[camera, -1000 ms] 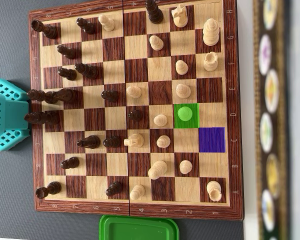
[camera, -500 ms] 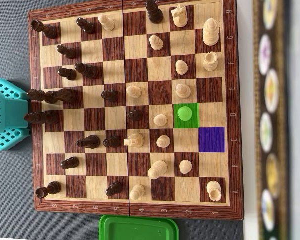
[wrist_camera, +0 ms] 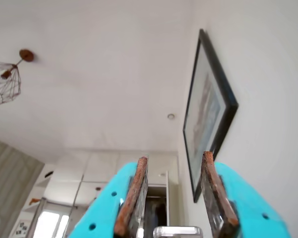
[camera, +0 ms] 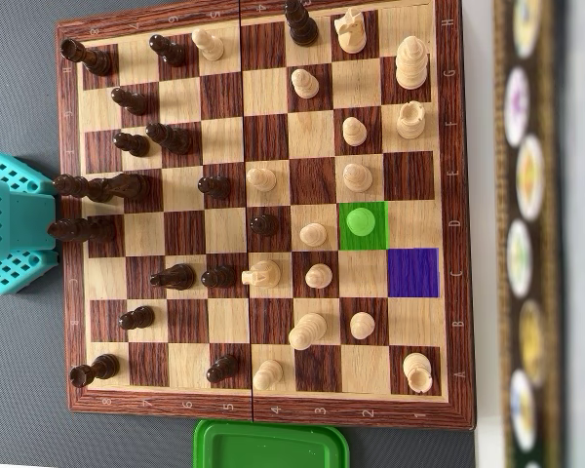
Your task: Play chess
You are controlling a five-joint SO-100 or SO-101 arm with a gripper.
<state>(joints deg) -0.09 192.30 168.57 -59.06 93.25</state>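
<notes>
My gripper (wrist_camera: 171,198) is pointing up at the room, jaws parted with a clear gap and nothing between them; the rust-brown pads (wrist_camera: 134,196) sit on teal fingers. Past them in the wrist view: a framed picture (wrist_camera: 206,111) on the wall to the right, a wire pendant lamp (wrist_camera: 4,79) on the ceiling at the left, pale cabinets low in the distance.

Down on the table, overhead view: my teal arm base (camera: 15,224) pokes in at the left edge, just beside the chessboard (camera: 258,409). Dark pieces crowd the left half nearest me, light pieces the right half. A dark pawn (camera: 264,224) stands mid-board, next to a light pawn (camera: 313,234). Further right, one square is tinted green (camera: 363,226) with a bishop on it, and diagonally below-right of it a purple square (camera: 412,273) stands empty. A green lid (camera: 270,444) lies just below the board's bottom edge.
</notes>
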